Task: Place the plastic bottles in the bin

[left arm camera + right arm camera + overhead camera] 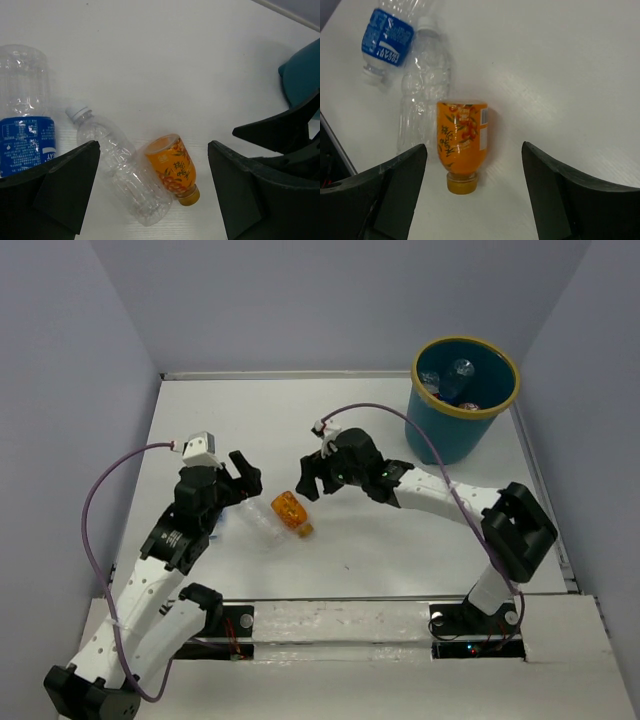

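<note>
Orange bottle [289,512]: lying on table [400,550].
Clear bottle [127,175]: just beside orange bottle.
Bin [445,435]: well apart from orange bottle, bottles [462,370] inside.
Left jaws: wide open, empty.
Right jaws: open, empty, near orange bottle.

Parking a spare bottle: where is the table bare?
Bare: far strip from the left wall to the bin; also between the orange bottle and the right arm. Crowded: clear bottle and blue-labelled bottle beside it, by the left hand.

White table [400,550] w/ pale grey walls [300,300] on 3 sides; glossy strip [340,618] at near edge.
</note>
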Robot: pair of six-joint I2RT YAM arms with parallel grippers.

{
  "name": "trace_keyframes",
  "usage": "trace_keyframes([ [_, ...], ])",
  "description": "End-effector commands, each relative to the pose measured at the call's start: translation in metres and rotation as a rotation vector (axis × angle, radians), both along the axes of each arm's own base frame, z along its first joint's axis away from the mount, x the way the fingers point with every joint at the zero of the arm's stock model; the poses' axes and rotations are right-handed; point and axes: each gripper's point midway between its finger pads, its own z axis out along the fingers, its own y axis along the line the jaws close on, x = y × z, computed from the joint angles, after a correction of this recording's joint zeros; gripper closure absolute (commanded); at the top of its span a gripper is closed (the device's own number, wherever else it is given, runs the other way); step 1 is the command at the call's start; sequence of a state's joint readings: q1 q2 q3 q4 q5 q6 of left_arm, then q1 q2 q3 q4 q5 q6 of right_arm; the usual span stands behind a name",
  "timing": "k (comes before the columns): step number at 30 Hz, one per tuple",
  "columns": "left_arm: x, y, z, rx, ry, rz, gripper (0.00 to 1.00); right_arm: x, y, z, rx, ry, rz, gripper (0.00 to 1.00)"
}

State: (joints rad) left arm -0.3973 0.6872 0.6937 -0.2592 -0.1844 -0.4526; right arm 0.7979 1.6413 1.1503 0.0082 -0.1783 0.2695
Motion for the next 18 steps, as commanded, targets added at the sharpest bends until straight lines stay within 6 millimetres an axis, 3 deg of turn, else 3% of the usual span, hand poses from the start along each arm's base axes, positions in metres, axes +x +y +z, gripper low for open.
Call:
trace_keyframes([
  [1,-0.001,0.013,-0.027,-0.039,0.1,0.132,0.01,-0.017,0.046,-0.005,0.043,0.036,0.131,0.14],
  [4,0.0,0.011,-0.037,-0.056,0.144,0.148,0.01,-0.017,0.064,-0.033,0.019,0.089,0.165,0.1],
  [12,0.001,0.016,-0.08,-0.028,0.303,0.237,0.01,-0.017,0.084,-0.073,0.003,0.161,0.197,0.12],
  [17,0.002,0.009,-0.105,-0.078,0.372,0.261,0.01,-0.01,0.077,-0.084,-0.027,0.148,0.146,0.25],
  [18,0.001,0.007,-0.11,-0.087,0.385,0.257,0.01,-0.01,0.074,-0.087,-0.034,0.148,0.136,0.38],
])
